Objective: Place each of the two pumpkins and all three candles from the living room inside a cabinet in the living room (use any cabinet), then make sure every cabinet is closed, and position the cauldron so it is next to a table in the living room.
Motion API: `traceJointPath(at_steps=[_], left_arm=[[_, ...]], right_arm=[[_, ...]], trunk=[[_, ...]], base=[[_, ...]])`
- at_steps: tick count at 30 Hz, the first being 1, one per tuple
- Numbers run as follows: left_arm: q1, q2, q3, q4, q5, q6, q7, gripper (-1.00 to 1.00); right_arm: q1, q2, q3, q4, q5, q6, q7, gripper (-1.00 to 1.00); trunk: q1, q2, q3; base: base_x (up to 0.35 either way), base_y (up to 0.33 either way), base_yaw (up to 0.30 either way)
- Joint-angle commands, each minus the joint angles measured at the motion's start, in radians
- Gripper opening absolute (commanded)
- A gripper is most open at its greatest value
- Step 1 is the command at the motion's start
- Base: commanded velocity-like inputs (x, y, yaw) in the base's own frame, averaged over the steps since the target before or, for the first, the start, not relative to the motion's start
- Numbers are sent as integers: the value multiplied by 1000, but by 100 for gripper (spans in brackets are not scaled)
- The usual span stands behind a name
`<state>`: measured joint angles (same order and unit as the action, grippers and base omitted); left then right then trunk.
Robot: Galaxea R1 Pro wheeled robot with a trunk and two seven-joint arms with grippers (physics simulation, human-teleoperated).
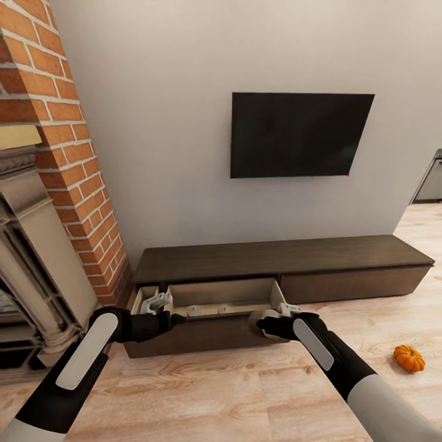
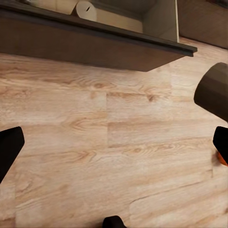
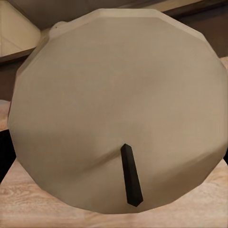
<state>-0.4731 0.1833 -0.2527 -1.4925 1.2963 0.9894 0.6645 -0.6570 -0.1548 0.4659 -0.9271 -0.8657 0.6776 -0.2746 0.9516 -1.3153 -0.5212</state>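
Wood-plank floor (image 1: 245,393) | open cabinet (image 1: 209,334) (lighter inside) | right hand (image 1: 265,325) grips stubby candle (image 3: 118,118)

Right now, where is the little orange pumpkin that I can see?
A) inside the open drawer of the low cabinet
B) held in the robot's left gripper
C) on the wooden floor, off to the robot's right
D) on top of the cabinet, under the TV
C: the pumpkin lies on the bare wooden floor to the robot's right, apart from the cabinet and from both arms.
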Motion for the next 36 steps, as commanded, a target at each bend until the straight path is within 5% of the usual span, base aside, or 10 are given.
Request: traceJointPath(at_steps=[1, 36], left_arm=[[-1, 1, -1, 0, 9, 0, 10, 100], [0, 0, -2, 6, 0, 0, 10, 100]], right_arm=[[-1, -1, 4, -1, -11, -2, -10, -100], [-1, 0, 7, 5, -3, -10, -13, -100]], trunk=[[0, -1, -1], [0, -1, -1]], base=[[0, 0, 0], [295, -30, 0]])
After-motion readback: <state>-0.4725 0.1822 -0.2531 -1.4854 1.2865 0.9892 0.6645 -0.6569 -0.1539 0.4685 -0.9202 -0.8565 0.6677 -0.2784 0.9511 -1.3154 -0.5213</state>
